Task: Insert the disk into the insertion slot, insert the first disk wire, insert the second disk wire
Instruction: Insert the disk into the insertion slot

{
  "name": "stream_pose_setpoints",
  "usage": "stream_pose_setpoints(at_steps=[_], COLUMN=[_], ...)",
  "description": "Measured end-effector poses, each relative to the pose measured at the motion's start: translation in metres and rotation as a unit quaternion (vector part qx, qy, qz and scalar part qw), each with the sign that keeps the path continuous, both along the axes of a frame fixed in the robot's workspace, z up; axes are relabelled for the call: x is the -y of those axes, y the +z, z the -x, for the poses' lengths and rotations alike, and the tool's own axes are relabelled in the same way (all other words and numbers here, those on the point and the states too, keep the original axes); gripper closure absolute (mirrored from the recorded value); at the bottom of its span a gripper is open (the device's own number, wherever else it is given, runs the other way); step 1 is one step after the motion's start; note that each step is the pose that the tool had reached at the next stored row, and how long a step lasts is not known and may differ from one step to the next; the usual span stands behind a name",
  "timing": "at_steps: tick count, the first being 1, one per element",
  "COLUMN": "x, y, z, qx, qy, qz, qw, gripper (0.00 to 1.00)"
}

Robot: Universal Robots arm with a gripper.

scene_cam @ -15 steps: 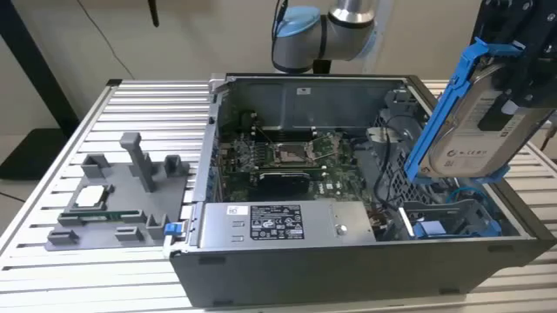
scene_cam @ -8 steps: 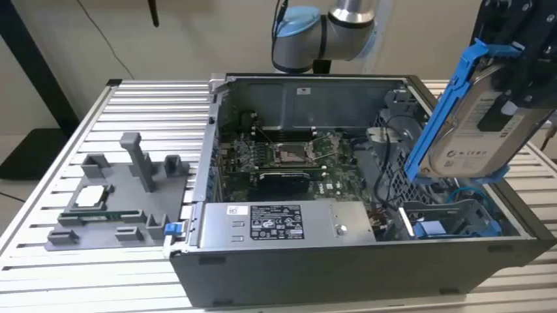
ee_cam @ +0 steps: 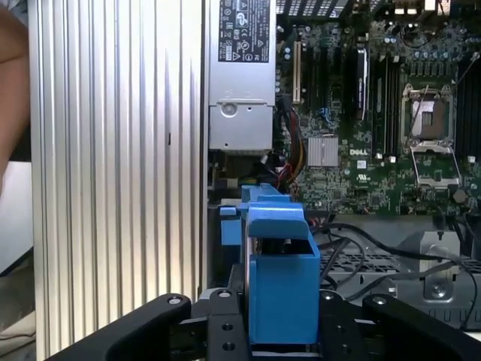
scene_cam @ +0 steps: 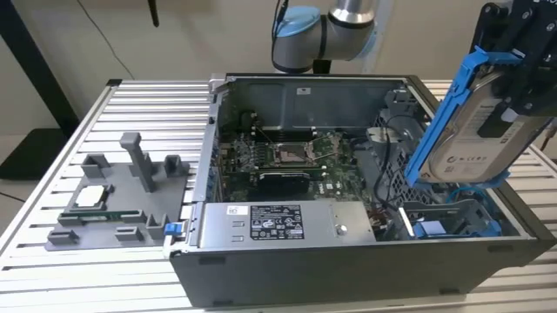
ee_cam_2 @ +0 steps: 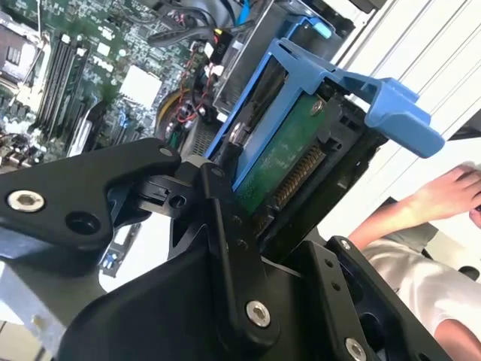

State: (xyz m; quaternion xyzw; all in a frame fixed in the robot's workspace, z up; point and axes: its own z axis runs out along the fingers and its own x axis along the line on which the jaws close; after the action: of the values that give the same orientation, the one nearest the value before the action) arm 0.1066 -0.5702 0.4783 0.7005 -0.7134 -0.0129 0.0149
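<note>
Overhead, the black 2-fingered claw (scene_cam: 507,114) was closed tight around the silver rectangular white-labelled disk (scene_cam: 474,140), clipped in a bright blue plastic carrier frame (scene_cam: 432,130). It gripped the disk's upper end, and the disk hung below it, steeply tilted, over the exterior view's right end of the open grey metal computer case (scene_cam: 348,274). Its lower end was just above the grey sheet-metal insertion slot (scene_cam: 452,210), not yet inside. In the first wrist view the frame sat between the black fingers (ee_cam: 214,331).
</note>
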Motion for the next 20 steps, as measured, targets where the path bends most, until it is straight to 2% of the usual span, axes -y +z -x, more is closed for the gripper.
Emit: stream_pose_setpoints(at_steps=[7, 20], x=[0.0065, 0.0144], y=[-0.0059, -0.0181], z=[-0.001, -0.003], qx=[0.0000, 0.0000], qy=[0.000, 0.000], qz=[-0.0001, -0.0012], qw=[1.0000, 1.0000], gripper=[1.00, 1.00])
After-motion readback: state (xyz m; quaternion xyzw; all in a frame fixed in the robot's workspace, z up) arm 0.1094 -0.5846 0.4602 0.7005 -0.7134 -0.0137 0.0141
